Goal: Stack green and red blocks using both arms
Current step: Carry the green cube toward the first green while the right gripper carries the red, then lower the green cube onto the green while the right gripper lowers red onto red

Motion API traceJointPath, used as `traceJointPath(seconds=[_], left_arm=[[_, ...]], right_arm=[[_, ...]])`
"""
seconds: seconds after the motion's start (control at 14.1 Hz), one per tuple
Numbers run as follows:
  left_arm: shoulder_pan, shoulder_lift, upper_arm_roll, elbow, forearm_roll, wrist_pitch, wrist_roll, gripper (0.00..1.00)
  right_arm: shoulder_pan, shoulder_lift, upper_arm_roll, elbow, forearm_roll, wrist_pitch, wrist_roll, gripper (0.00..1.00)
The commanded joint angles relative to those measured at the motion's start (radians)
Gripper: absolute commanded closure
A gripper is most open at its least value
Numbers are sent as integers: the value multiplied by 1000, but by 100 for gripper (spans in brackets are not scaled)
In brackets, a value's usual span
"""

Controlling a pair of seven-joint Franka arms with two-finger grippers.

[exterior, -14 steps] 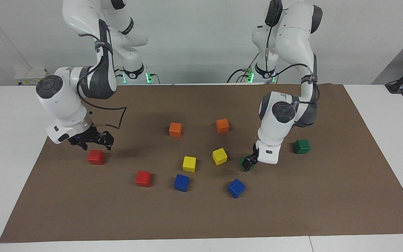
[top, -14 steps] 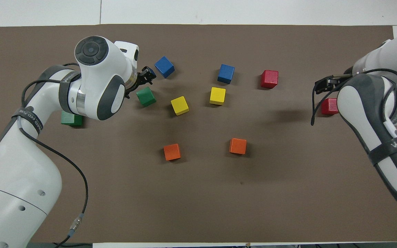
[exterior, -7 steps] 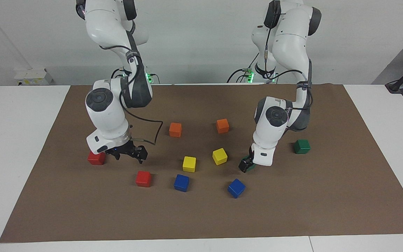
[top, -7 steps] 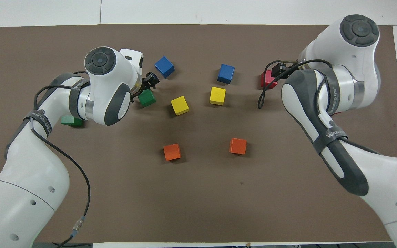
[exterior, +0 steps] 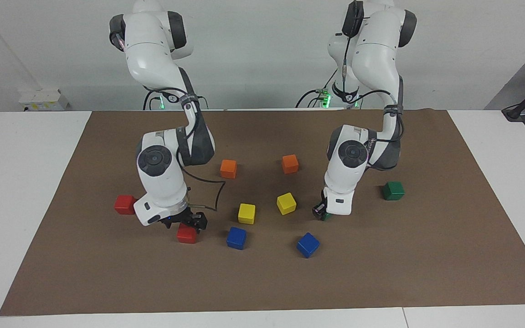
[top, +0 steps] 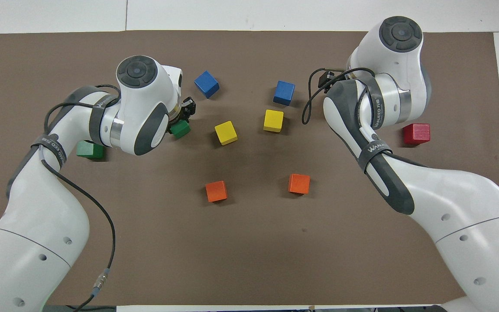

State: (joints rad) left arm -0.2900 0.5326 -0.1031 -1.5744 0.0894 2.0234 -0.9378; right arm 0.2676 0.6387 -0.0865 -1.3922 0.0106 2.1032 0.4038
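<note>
Two red blocks and two green blocks lie on the brown mat [exterior: 426,255]. My right gripper [exterior: 186,222] is open and hangs just above one red block [exterior: 187,235]; my right arm hides this block in the overhead view. The other red block [exterior: 125,204] [top: 416,133] lies toward the right arm's end. My left gripper [exterior: 321,212] [top: 185,112] is down at a green block [exterior: 326,217] [top: 181,129], which it mostly covers. The other green block [exterior: 393,190] [top: 89,149] lies toward the left arm's end.
Between the arms lie two yellow cubes [exterior: 246,213] [exterior: 286,203], two blue cubes [exterior: 236,238] [exterior: 308,244] and, nearer to the robots, two orange cubes [exterior: 228,168] [exterior: 290,163]. The mat lies on a white table [exterior: 25,182].
My right arm swung from the red block at its end of the table to over the other red block and came down. My left gripper sank onto the green block, which shifted slightly toward the robots.
</note>
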Motion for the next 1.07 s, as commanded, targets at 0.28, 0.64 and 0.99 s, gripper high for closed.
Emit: traceJointPath(seconds=[0.28, 0.64, 0.99], left_arm=[[228, -340, 0, -234, -25, -190, 582, 100], [383, -388, 2, -370, -43, -71, 983, 100], [391, -362, 5, -392, -94, 32, 1013, 100]], right_arm=[[-1, 26, 1, -74, -18, 158, 14, 0], [10, 22, 1, -139, -17, 179, 1, 27], [7, 10, 1, -123, -18, 121, -11, 100]])
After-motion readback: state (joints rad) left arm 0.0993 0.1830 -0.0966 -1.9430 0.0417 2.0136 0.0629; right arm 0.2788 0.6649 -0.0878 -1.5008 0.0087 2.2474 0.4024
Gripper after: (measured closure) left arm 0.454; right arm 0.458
